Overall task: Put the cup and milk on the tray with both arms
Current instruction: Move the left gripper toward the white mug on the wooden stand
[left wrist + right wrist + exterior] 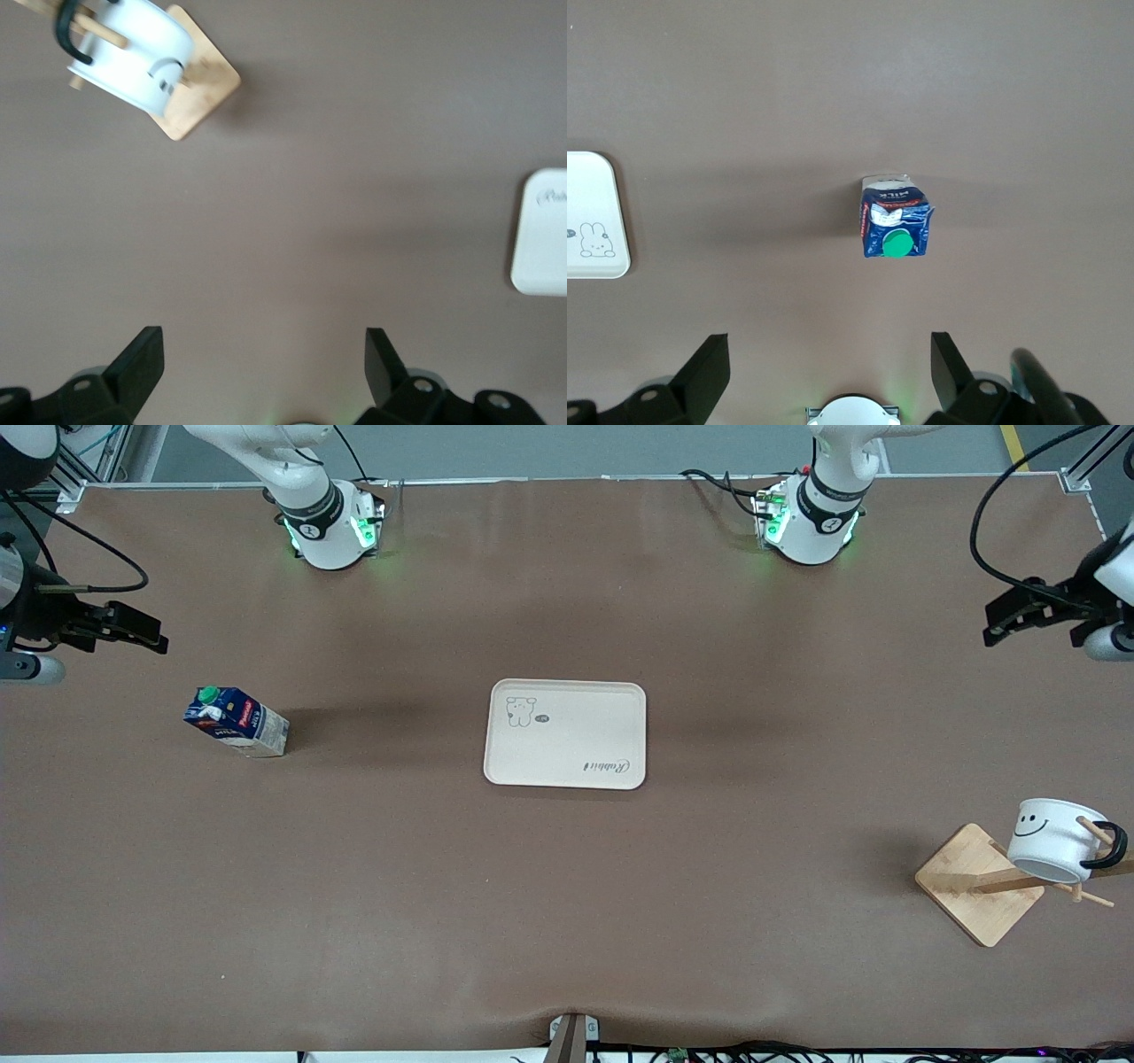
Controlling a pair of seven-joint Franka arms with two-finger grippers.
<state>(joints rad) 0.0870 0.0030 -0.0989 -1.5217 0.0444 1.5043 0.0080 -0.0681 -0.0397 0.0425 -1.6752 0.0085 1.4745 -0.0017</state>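
2 arms wait at the ends of the brown table (567,921), their bases along the edge farthest from the front camera. The left gripper (1019,615) hangs in the air over the table's edge at the left arm's end, its 2 fingers (142,359) spread wide apart with nothing between them. The right gripper (133,631) hangs over the edge at the right arm's end, its fingers (709,359) also wide apart and empty.

The tray (567,766) lies flat at the middle of the table, bare but for its printed rabbit and script word.

A wooden rack (979,886) stands near the corner at the left arm's end, close to the edge nearest the front camera. The cup (1054,837) hangs tilted on the rack's pegs, smiley face showing, its black handle looped over a peg.

The milk (237,722) stands upright toward the right arm's end, well apart from the tray, green cap on top; the right wrist view looks straight down on it.
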